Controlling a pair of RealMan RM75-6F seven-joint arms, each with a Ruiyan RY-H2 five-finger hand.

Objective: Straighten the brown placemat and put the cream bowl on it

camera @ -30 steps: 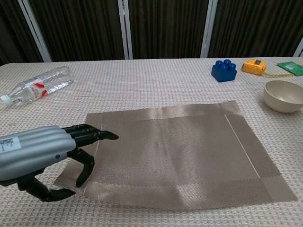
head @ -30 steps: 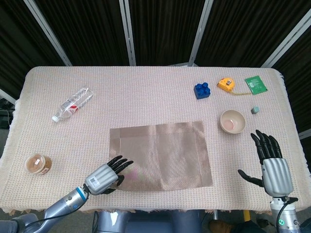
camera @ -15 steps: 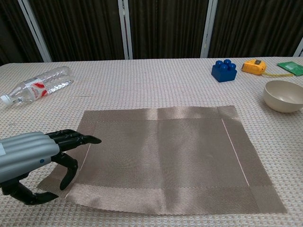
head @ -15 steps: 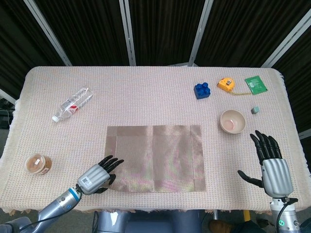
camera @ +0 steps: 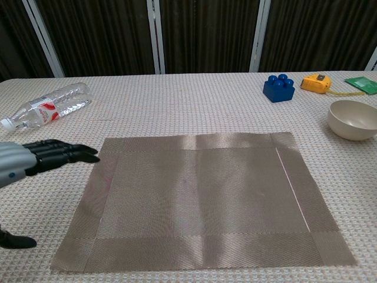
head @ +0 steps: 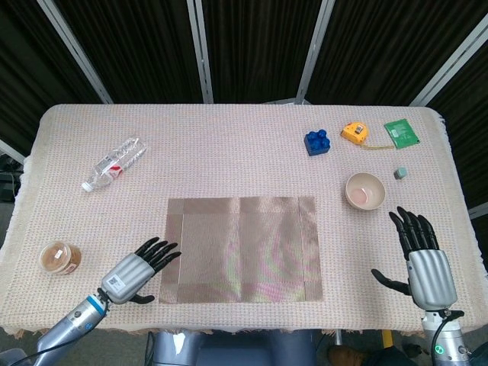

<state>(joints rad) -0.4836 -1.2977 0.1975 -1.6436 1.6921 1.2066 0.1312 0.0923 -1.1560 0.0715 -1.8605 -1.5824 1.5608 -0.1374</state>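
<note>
The brown placemat (head: 241, 249) (camera: 200, 197) lies flat in the middle front of the table, its edges square to the table's front. The cream bowl (head: 364, 190) (camera: 353, 119) stands upright on the cloth to the right of the mat, apart from it. My left hand (head: 137, 264) (camera: 41, 157) hovers just off the mat's left edge, fingers spread, holding nothing. My right hand (head: 421, 252) is open near the front right, below the bowl, palm down.
A clear plastic bottle (head: 113, 163) (camera: 47, 106) lies at the left. A small brown jar (head: 59, 257) sits front left. A blue brick (head: 317, 142) (camera: 279, 87), yellow tape measure (head: 354, 133) (camera: 316, 83), green packet (head: 402, 132) and small grey block (head: 399, 173) lie at back right.
The mat turned from skewed to square. My left hand slid left off the mat's corner and now hovers clear of it. The right hand barely moved.
</note>
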